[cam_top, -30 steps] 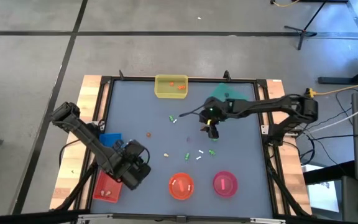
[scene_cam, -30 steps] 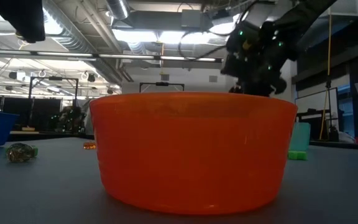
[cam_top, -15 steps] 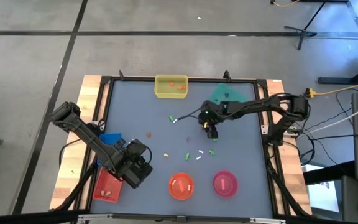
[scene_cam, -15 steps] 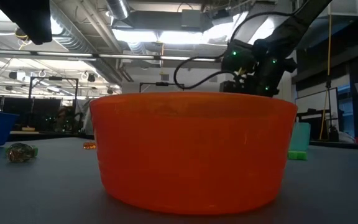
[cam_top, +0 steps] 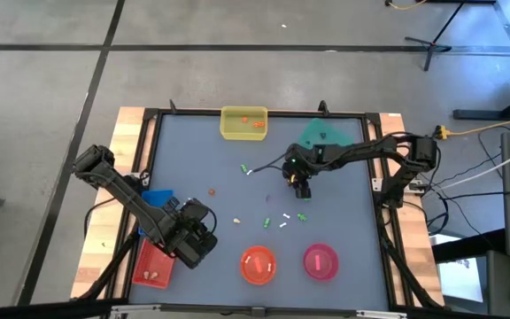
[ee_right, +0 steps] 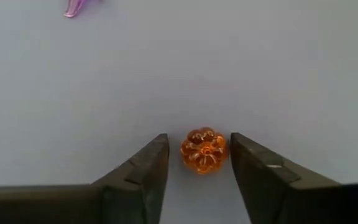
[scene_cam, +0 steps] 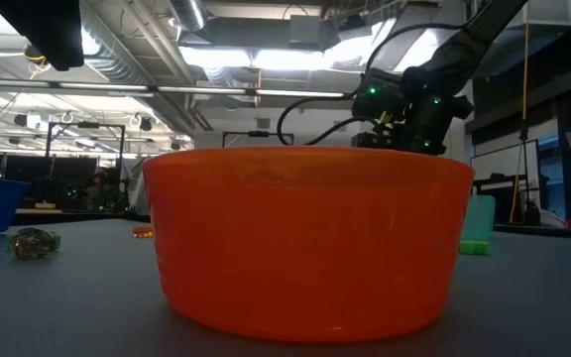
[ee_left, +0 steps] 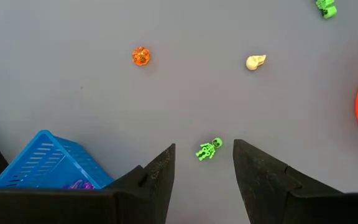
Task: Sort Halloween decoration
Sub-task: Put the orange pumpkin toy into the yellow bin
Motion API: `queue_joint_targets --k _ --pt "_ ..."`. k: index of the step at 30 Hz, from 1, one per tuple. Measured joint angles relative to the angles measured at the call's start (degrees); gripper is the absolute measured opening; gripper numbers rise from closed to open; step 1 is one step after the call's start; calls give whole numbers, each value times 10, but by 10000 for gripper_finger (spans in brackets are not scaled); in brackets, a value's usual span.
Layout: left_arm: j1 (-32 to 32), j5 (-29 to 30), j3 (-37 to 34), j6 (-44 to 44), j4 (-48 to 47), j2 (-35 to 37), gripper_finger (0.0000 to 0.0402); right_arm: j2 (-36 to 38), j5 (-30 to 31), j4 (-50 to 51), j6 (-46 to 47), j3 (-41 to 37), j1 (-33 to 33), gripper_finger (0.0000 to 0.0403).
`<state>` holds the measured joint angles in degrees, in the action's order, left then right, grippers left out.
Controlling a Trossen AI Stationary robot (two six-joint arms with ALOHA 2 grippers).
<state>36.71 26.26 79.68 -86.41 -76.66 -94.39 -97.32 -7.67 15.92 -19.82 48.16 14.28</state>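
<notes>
The Halloween decoration lies scattered on the grey table: an orange pumpkin [ee_right: 204, 150], a second orange piece [cam_top: 211, 190], a beige skull [cam_top: 236, 219], green figures [cam_top: 266, 221] and white bits [cam_top: 283, 225]. My right gripper [ee_right: 199, 152] is low over the table's middle, open, with one finger on each side of the pumpkin, which rests on the table. My left gripper [ee_left: 204, 155] hangs open above the near left, over a green skeleton [ee_left: 209, 149]. My right gripper slants down over the pumpkin [ee_right: 204, 150], which sits on the table between its fingers. A narrow gap shows beside one finger [ee_right: 157, 155]. Whether the other finger [ee_right: 244, 155] touches the pumpkin, I cannot tell.
A yellow tray [cam_top: 243, 122] with orange pieces and a teal tray [cam_top: 321, 135] stand at the far edge. A blue basket [cam_top: 156, 199] and a red tray [cam_top: 153, 266] are at the left. An orange bowl [cam_top: 258, 264] and a pink bowl [cam_top: 320, 260] stand at the near edge.
My right gripper has come down toward the table, sinking behind the orange bowl's rim in the low view. The trinkets lie where they were.
</notes>
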Motion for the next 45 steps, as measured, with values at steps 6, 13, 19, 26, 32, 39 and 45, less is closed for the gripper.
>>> queue_joint_targets --k 6,13,19,26,32,39,45 --pt "0 0 0 0 0 0 146 0 -1 1 0 0 0 123" --pt "0 0 0 0 0 0 146 0 -1 1 0 0 0 108" --pt "0 0 0 0 0 0 146 0 -9 -9 3 -2 0 107" --pt "0 1 0 0 0 0 146 -2 -19 -119 33 -2 -1 107" --pt "0 3 0 0 0 0 146 -2 -22 -254 52 -2 -1 107" --pt "-1 24 0 3 0 0 146 -2 -22 -415 60 -1 0 107" --pt "-15 27 0 28 0 0 146 -2 7 -477 52 26 1 107"
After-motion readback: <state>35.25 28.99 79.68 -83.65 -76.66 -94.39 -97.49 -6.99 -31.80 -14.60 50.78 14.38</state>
